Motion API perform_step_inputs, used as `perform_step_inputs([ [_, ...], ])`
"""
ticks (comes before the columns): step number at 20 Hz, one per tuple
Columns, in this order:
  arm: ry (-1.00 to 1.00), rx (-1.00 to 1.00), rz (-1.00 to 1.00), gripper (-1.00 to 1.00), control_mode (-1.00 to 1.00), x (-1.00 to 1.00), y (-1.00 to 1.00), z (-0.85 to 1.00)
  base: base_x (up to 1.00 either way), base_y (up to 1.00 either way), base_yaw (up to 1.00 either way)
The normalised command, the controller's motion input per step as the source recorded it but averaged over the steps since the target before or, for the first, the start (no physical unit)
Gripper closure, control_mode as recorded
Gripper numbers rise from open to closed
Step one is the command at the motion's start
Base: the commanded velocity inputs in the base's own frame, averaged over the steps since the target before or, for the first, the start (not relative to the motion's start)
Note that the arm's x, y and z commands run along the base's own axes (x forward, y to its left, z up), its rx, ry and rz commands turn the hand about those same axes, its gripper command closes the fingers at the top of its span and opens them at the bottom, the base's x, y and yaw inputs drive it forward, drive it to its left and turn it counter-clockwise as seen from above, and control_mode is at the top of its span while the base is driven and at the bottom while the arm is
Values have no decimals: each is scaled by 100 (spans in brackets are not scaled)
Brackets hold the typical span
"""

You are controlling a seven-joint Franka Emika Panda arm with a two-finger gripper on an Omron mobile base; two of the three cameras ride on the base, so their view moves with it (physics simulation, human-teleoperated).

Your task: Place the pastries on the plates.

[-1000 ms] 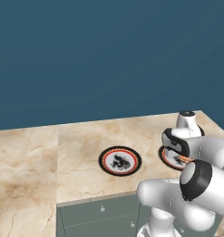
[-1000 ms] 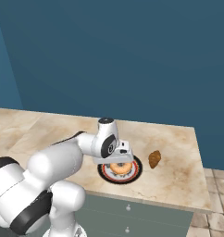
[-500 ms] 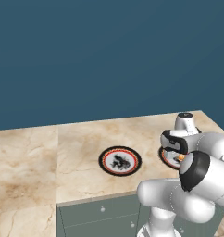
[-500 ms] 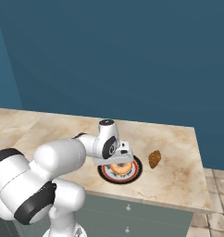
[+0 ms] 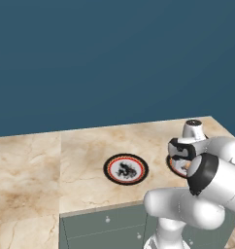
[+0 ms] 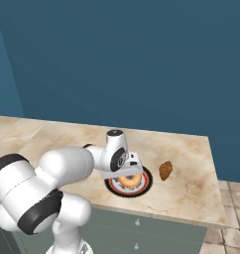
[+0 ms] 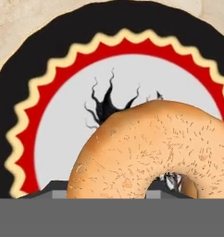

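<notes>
The golden-brown ring pastry (image 7: 153, 150) is lying directly under the pincer (image 6: 128, 171), over the white centre of the plate (image 7: 49, 88) beneath the hand; in the right base view the ring (image 6: 129, 180) is sitting inside that plate's red band (image 6: 143, 184). Judging by how it is framed, low and centred on the plate, the hand is hovering close above it so the ring ends up squarely on the ornate black figure rather than on the rim. Whether the pincer is clenched on the ring or has let it go cannot be told: the fingertips are hidden at the bottom of the hand view.

The darker brown lump (image 6: 165, 170) is resting on the marble counter (image 6: 191, 173), off to the pincer's right and clear of the plate. The second plate (image 5: 125, 168) is lying bare to the pincer's left, well apart; that is probably where the lump belongs, so half the task looks close to done.

No brand, label or readable writing is showing; the plates are carrying only the black ornament.
</notes>
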Motion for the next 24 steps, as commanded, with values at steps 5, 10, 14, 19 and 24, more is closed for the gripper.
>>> perform_step_inputs([
  [5,0,0,5,100,-100,2,0,-11,0,0,0],
  [10,0,0,6,100,-100,1,0,-11,0,0,0],
  [14,0,0,6,100,-100,2,0,-10,0,0,0],
  [19,0,0,6,-100,-100,1,0,-5,0,0,0],
  [24,0,0,2,-100,-100,0,0,0,0,0,0],
])
